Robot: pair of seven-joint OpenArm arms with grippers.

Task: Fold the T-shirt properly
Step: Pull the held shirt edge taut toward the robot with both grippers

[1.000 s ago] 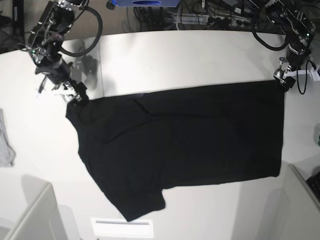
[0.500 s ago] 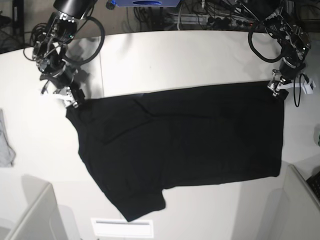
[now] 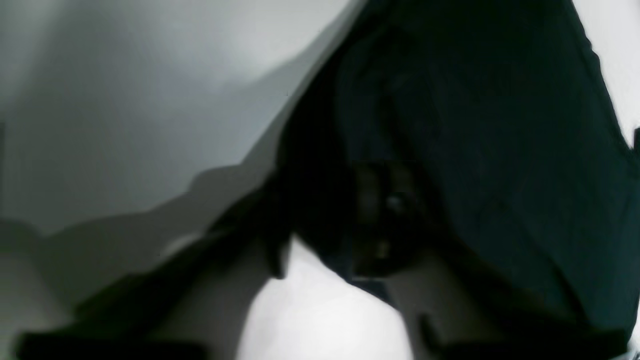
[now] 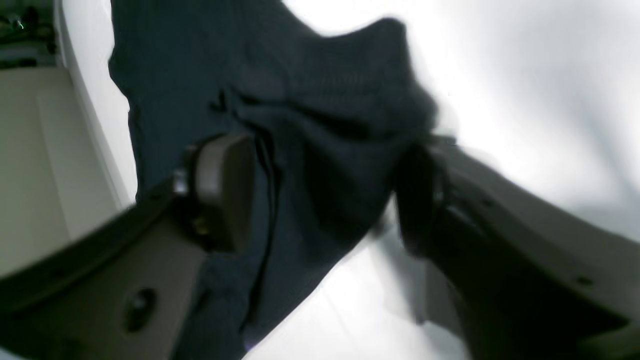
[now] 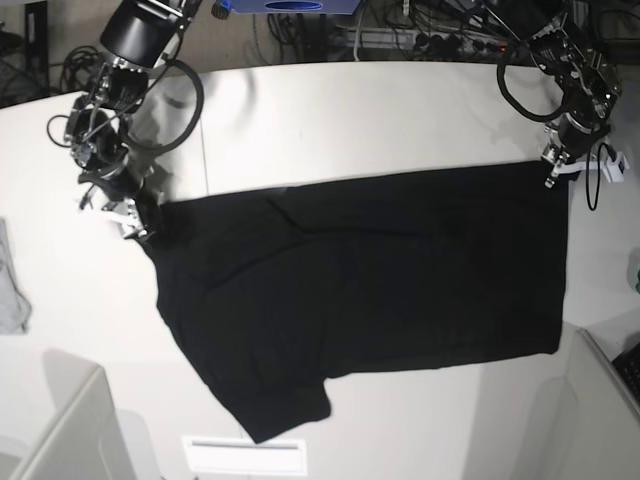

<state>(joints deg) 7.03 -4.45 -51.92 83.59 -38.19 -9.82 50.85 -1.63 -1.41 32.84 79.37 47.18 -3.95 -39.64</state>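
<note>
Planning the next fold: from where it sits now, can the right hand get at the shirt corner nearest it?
Probably yes. The right hand is already at that corner of the T-shirt: in the right wrist view its open fingers straddle bunched black cloth, and nothing lies between them and the fabric.

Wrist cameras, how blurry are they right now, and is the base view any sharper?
Left wrist view: heavily blurred and dark, the T-shirt a smeared black mass. Right wrist view: softer motion blur, though the right gripper shows its pads apart around cloth. Base view: sharp and evenly lit, with glare on the white table.
</note>
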